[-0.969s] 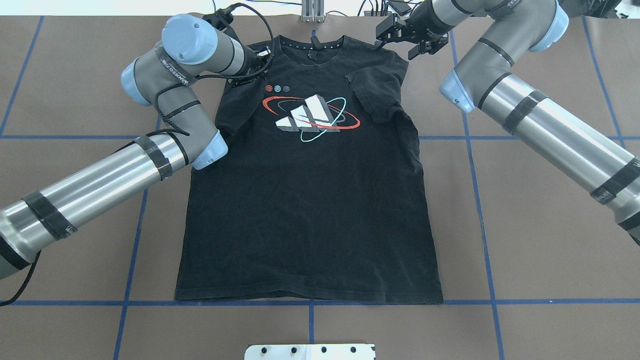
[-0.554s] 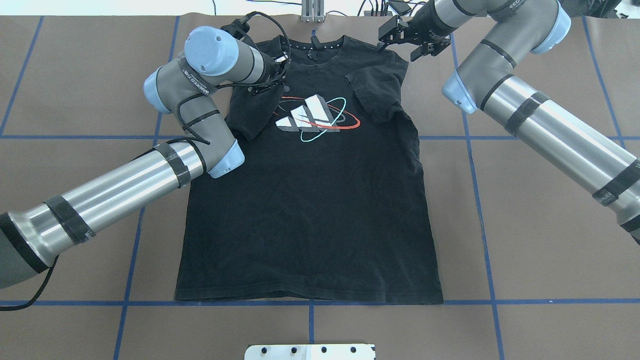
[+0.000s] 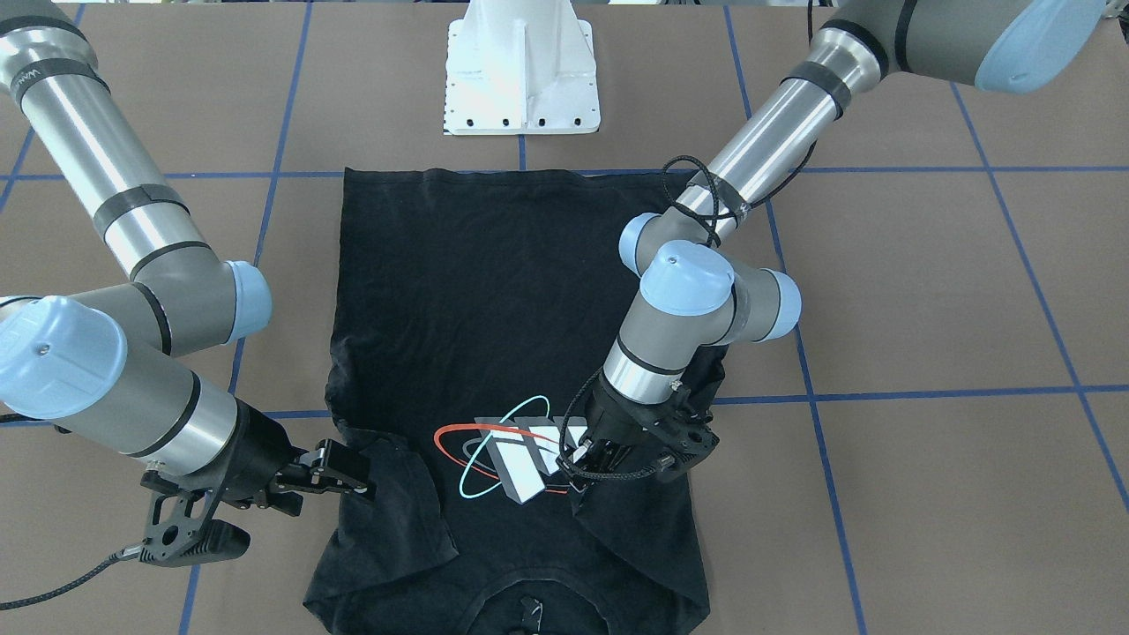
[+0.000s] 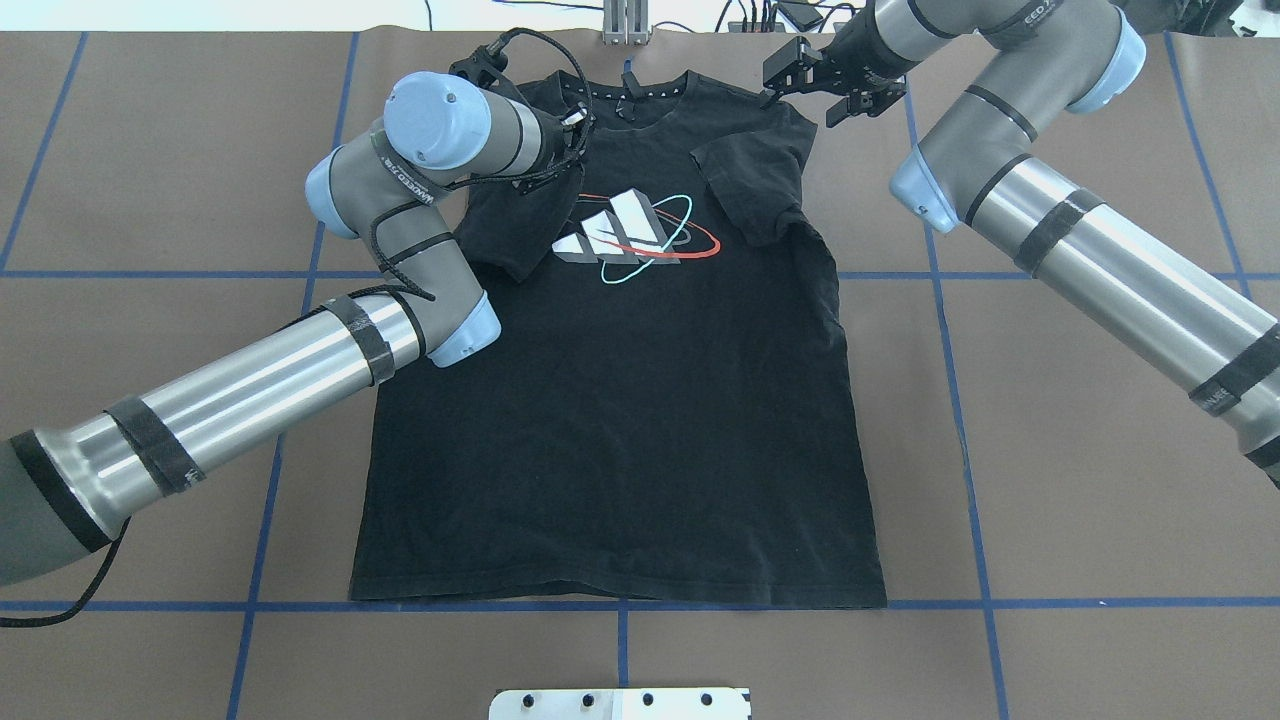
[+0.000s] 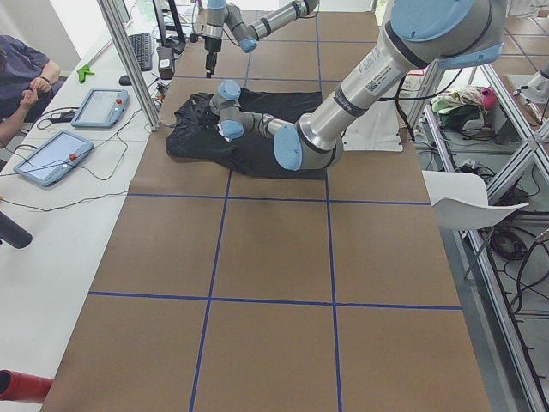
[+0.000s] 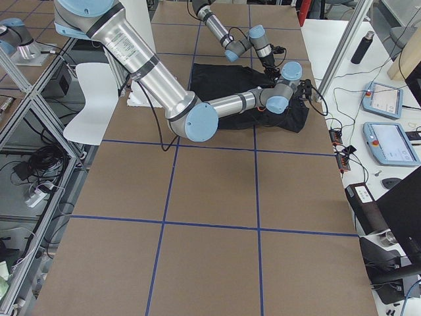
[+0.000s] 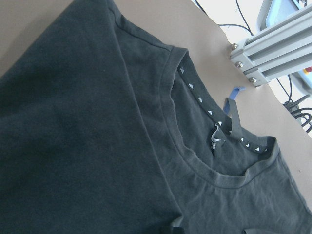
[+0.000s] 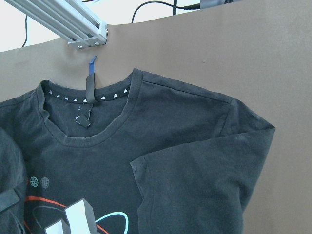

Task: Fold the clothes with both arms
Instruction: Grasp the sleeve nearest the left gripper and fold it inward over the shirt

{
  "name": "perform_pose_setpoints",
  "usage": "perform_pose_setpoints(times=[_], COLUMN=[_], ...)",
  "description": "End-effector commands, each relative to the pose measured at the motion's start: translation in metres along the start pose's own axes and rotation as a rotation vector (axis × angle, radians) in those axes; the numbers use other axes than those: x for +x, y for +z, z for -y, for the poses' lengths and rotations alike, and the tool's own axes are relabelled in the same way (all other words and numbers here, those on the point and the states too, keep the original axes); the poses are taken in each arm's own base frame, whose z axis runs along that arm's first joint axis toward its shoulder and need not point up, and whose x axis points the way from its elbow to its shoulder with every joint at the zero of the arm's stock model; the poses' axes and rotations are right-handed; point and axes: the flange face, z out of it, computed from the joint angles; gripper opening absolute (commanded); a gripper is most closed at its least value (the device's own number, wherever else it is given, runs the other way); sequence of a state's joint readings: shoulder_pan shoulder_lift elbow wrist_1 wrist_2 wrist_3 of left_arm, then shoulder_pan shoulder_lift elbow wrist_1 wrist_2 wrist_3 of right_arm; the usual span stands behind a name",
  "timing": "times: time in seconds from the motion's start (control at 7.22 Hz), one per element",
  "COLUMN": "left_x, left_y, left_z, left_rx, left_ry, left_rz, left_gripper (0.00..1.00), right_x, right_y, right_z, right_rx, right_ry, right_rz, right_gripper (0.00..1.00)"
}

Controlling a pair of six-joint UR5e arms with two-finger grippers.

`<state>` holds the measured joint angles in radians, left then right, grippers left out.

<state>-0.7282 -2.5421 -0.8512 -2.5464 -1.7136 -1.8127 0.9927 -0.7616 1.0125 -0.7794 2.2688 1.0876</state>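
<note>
The T-shirt (image 4: 620, 430) lay logo-up on the table (image 4: 1050, 450), hem (image 4: 620, 595) toward the robot and flat. Midway up, the left gripper (image 3: 600, 463) hung over the logo (image 4: 630, 235), seemingly clamped on the left sleeve (image 4: 515, 225), though cloth and wrist hid its fingertips. That sleeve draped across the chest and covered the logo's edge. The right sleeve (image 4: 750, 190) lay folded inward. Farther off, beside the right shoulder near the collar (image 4: 630, 100), the right gripper (image 3: 353, 476) hovered with jaws apart, holding nothing. The step in hand looked like the sleeve fold. Next, the left gripper would need to lay its sleeve flat and let go, so both arms could take the shoulders for the lengthwise fold.
</note>
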Motion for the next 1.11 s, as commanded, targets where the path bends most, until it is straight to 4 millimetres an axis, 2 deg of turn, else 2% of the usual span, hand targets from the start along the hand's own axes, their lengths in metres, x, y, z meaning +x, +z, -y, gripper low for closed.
perform_pose_setpoints(times=[0.0, 0.14, 0.28, 0.55, 0.69, 0.83, 0.97], left_x=[0.0, 0.013, 0.027, 0.003, -0.016, -0.047, -0.082], left_y=[0.0, -0.011, -0.033, -0.057, -0.076, -0.11, -0.153], left_z=[0.001, 0.0, -0.005, -0.006, -0.005, -0.004, -0.005], left_rx=[0.005, -0.001, -0.022, -0.071, -0.072, -0.076, -0.095], left_ry=[0.009, 0.03, 0.045, 0.052, 0.052, 0.092, 0.148], left_rz=[-0.007, -0.048, -0.117, -0.12, -0.111, -0.105, -0.089], left_gripper=[0.58, 0.9, 0.98, 0.99, 0.99, 0.99, 0.99], right_x=[0.001, 0.0, 0.001, -0.005, 0.003, 0.025, 0.043], right_y=[0.001, 0.001, 0.0, -0.006, -0.017, -0.036, -0.046], right_z=[0.0, 0.0, 0.0, -0.002, -0.018, -0.048, -0.085], right_rx=[0.0, -0.002, -0.006, -0.001, 0.004, 0.01, -0.003], right_ry=[-0.001, 0.003, 0.005, 0.074, 0.09, 0.111, 0.136], right_rz=[0.0, -0.004, -0.001, 0.014, 0.028, 0.043, 0.051], right_gripper=[1.0, 1.0, 1.0, 1.0, 1.0, 0.99, 0.99])
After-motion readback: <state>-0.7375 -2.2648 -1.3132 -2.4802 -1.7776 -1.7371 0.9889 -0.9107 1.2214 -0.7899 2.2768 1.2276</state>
